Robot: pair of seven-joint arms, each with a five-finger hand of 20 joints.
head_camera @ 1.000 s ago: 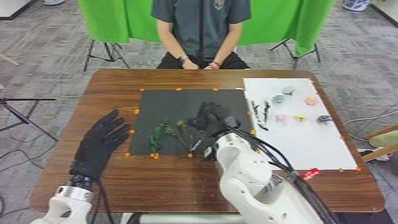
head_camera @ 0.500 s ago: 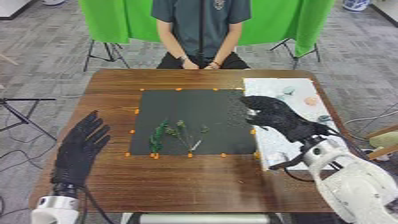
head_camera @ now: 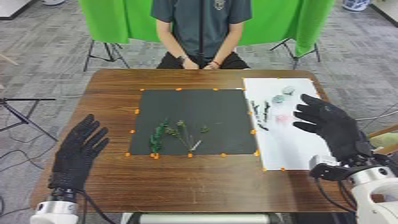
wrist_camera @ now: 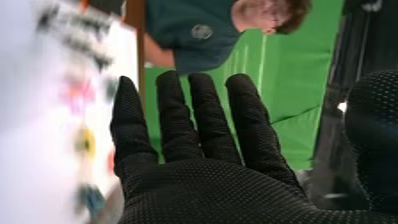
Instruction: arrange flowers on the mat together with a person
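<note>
Between our left hand [head_camera: 73, 162] and right hand [head_camera: 338, 127], both spread, we have green sprigs [head_camera: 157, 136] on the dark mat [head_camera: 178, 106]. Near the right one, the pink flower [head_camera: 282, 118] lies on the white sheet [head_camera: 289, 147].

The table [head_camera: 187, 182] is grained brown wood with a faint sheen, the dark mat [head_camera: 182, 107] on it matt, the white sheet [head_camera: 289, 145] at right smooth. Matt, finely dotted black fabric covers the right hand [head_camera: 339, 127]; the green curtain [head_camera: 306, 15] beyond is creased cloth.
</note>
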